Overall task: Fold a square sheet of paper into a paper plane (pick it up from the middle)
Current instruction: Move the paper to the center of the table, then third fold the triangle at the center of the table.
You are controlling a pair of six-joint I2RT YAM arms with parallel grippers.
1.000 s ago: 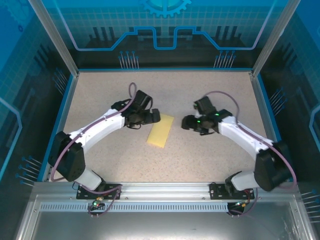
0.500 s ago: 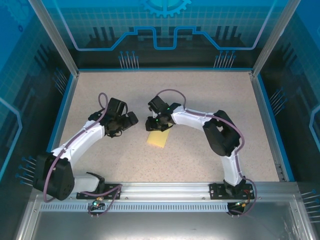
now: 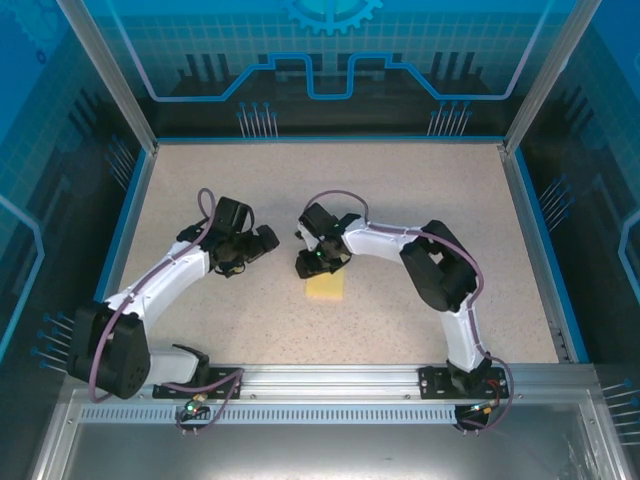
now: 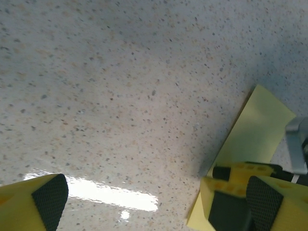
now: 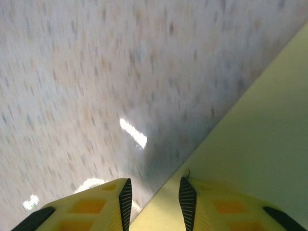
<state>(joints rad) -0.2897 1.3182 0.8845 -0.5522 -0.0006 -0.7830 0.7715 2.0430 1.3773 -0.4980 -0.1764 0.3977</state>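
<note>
Right gripper (image 5: pixel 153 187) has swung onto the folded yellow sheet (image 3: pixel 327 288), jaws narrowed yet apart, likely creasing; left gripper (image 3: pixel 264 242) spread wide.

Top cam high over near edge, whole table (image 3: pixel 400 330); wrist cams close, downward, shared paper (image 4: pixel 255 130) edge.

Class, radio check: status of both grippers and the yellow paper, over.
Left gripper wide open, beside paper. Right gripper jaws narrowly apart, straddling paper's edge. Paper lying on table.
</note>
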